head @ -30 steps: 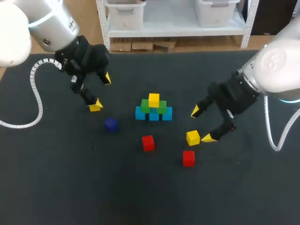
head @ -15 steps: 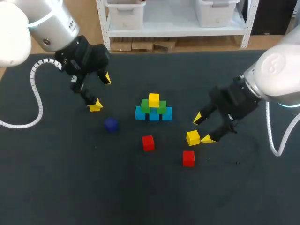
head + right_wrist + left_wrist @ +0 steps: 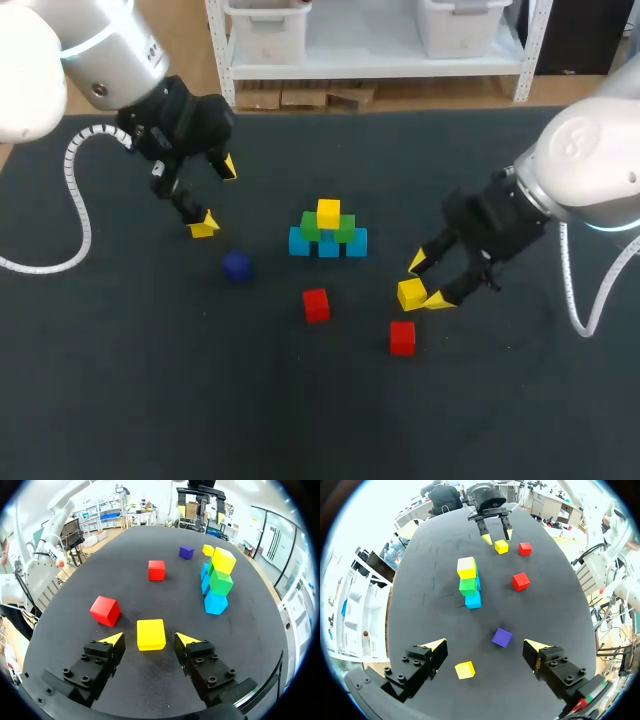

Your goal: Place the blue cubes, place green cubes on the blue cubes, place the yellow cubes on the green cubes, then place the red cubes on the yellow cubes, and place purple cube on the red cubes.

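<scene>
The yellow step is in hand, as I judge it. The stack (image 3: 328,232) in the middle of the worktop (image 3: 150,400) has blue cubes at the bottom, green cubes (image 3: 345,229) on them and one yellow on top. The right tool (image 3: 426,282) is low over a loose yellow cube (image 3: 411,293), on the right of the stack and nearer to the robot. It is closing: the cube lies between its fingers with a gap on each side. The next move probably calls for gripping this cube, lifting it and carrying it to the green cubes. The left tool (image 3: 215,197) hangs released and grasps nothing, to the left of the stack, above another yellow cube (image 3: 465,669). Two red cubes (image 3: 316,305) and the purple cube (image 3: 237,265) wait in front of the stack. I can read no label or writing on any cube.
</scene>
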Robot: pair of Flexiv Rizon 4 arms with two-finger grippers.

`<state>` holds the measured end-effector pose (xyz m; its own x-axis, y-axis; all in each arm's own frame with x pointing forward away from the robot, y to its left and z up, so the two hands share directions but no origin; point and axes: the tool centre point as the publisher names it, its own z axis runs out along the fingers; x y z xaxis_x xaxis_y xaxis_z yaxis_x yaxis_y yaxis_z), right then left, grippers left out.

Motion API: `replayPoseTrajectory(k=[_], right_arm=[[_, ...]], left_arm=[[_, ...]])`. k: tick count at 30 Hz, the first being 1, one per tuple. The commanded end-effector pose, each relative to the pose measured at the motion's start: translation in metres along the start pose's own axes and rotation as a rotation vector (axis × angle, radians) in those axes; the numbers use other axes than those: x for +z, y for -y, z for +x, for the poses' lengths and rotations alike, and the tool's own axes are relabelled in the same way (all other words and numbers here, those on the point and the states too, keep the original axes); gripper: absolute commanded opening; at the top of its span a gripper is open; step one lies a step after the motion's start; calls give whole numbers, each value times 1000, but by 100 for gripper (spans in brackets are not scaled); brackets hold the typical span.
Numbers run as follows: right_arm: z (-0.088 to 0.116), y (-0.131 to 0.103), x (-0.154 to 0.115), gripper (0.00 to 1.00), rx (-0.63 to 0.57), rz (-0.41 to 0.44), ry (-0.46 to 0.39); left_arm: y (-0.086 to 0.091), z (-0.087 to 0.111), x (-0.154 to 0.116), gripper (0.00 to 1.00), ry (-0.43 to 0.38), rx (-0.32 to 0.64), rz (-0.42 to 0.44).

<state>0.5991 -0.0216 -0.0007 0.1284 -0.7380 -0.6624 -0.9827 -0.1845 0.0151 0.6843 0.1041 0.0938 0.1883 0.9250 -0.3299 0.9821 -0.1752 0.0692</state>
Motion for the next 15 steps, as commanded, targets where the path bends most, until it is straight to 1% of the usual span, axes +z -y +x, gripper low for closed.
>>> replayPoseTrajectory(k=[1,2,3,7,8,11,13,15], right_arm=[[1,4,4,59,-3,-13,10],[1,4,5,58,-4,-15,11],[1,4,5,52,-6,-17,12],[1,5,7,40,-9,-24,11],[1,5,7,40,-9,-24,11],[1,5,8,24,-7,-26,8],[2,6,8,3,-5,-25,6],[2,6,7,0,-2,-23,4]], left_arm=[[1,1,0,100,3,3,-3],[1,1,0,100,3,3,-3],[1,1,0,100,3,3,-3],[1,1,0,100,3,3,-3],[1,1,0,100,3,3,-3],[1,1,0,100,3,3,-3],[1,1,0,100,3,3,-3],[1,1,0,100,3,3,-3]])
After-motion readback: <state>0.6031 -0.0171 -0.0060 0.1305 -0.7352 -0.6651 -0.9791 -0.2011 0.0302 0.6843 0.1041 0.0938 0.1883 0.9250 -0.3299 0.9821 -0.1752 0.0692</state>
